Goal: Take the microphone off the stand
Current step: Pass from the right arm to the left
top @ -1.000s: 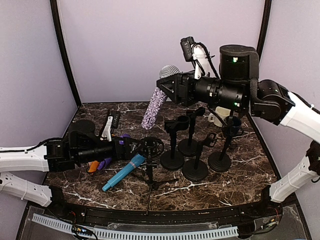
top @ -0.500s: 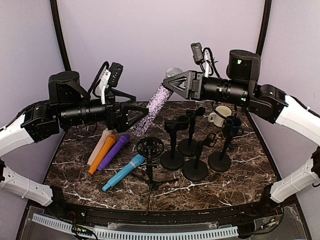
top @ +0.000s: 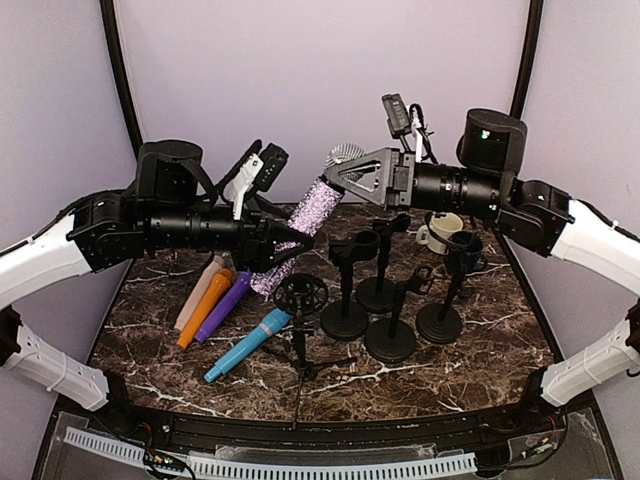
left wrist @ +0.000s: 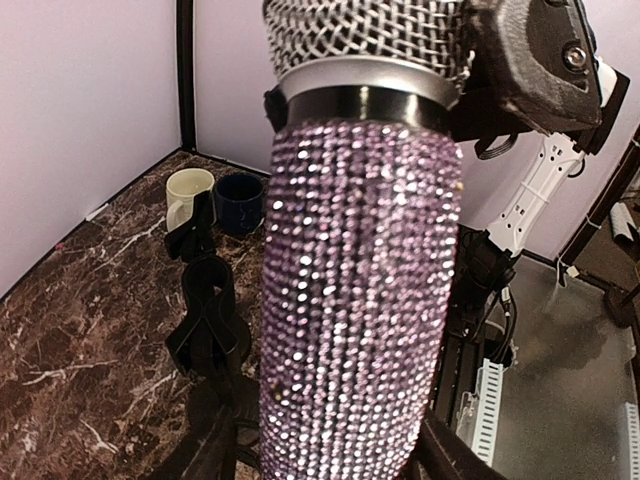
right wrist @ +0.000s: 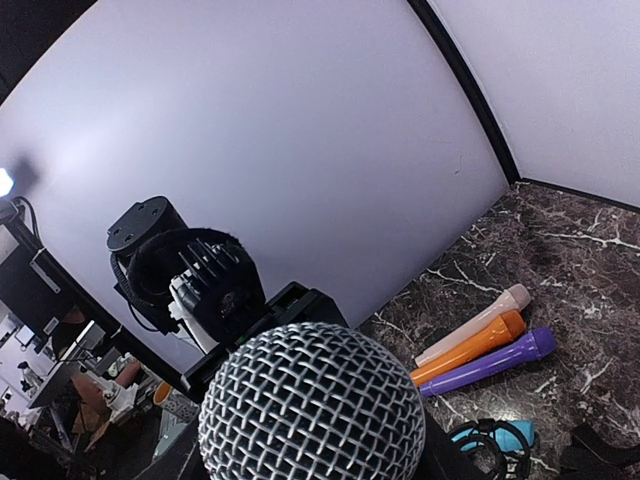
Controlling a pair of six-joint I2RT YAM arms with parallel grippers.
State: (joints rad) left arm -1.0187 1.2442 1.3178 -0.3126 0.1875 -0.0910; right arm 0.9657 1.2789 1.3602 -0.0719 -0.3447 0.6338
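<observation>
The microphone (top: pixel 305 215), with a glittery purple body and a silver mesh head, hangs tilted in the air above the table, clear of every stand. My right gripper (top: pixel 335 172) is shut on its head end; the mesh ball (right wrist: pixel 315 400) fills the right wrist view between the fingers. My left gripper (top: pixel 292 246) sits around the lower body, and the left wrist view shows the sparkly barrel (left wrist: pixel 360 300) with a finger close on each side. Contact there cannot be made out. Below stand several black stands, one with an empty clip (top: pixel 352 245).
Beige (top: pixel 198 290), orange (top: pixel 208 308) and purple (top: pixel 230 303) microphones lie on the table's left, and a blue one (top: pixel 245 345) lies nearer the front. A shock-mount tripod (top: pixel 300 298) stands mid-table. A cream mug (top: pixel 440 230) and a dark blue mug (top: pixel 465 250) sit back right.
My left arm rose from the table to the microphone, and its jaws narrowed around the lower body. The right gripper, still holding the head end, shifted slightly right.
</observation>
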